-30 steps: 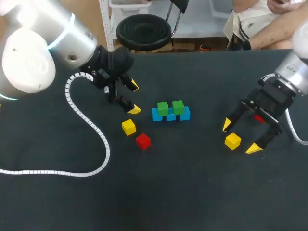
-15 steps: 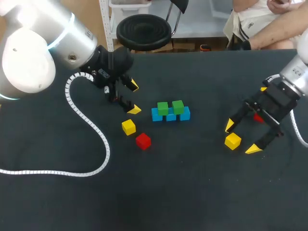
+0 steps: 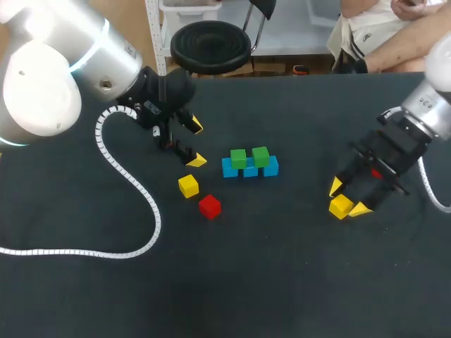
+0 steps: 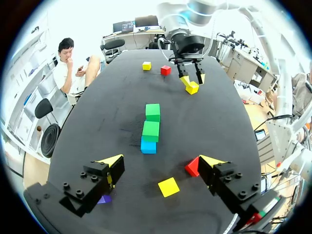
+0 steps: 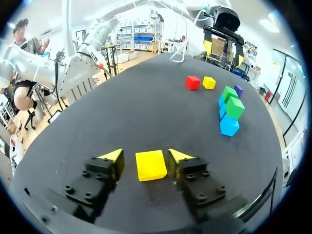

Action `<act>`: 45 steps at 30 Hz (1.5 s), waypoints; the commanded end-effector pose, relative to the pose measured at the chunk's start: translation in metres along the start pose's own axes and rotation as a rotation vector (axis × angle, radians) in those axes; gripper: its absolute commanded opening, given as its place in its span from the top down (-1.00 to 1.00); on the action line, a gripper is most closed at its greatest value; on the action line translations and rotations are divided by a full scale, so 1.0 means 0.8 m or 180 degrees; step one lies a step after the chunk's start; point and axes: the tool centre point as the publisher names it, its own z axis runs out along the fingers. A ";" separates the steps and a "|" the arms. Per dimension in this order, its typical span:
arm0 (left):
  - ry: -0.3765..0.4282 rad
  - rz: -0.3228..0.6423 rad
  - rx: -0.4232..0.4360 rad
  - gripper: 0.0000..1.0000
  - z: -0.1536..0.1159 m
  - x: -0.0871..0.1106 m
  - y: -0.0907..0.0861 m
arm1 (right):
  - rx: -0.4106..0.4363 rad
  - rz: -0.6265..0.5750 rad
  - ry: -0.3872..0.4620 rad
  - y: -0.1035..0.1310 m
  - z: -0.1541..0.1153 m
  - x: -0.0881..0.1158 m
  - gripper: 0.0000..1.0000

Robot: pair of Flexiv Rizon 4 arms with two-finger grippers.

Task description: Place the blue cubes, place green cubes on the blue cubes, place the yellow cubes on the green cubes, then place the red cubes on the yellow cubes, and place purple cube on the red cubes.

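Since the green plastic cubes [image 3: 238, 158] already sit on the row of blue cubes [image 3: 229, 167]: we reckon the yellow layer is up.
Right gripper [image 3: 348, 197]: jaws narrow round a yellow cube [image 5: 150, 165] on the black counter [image 3: 282, 267], well apart from the stack. There's a sliver of gap on one side, so no grip yet.
Next move: squeeze shut, lift, set it square on the greens.
Left gripper [image 3: 196, 144]: jaws wide, near a second yellow cube [image 3: 188, 186] and a red cube [image 3: 209, 205].
In the way: our left arm crowds the stack a bit.
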 end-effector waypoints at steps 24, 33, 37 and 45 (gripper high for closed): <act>-0.0007 0.0006 0.0000 -1.00 0.000 0.001 0.000 | 0.0738 0.1064 -0.0040 -0.061 -0.029 -0.064 1.00; -0.0007 0.0006 0.0000 -1.00 0.000 0.001 0.000 | 0.0807 0.1009 0.0139 -0.124 -0.034 -0.094 1.00; -0.0007 0.0006 0.0000 -1.00 0.000 0.001 0.000 | 0.0774 0.0935 0.0122 -0.155 -0.030 -0.104 1.00; -0.0007 0.0006 0.0000 -1.00 0.000 0.001 0.000 | 0.0703 0.0823 0.0132 -0.193 -0.021 -0.131 1.00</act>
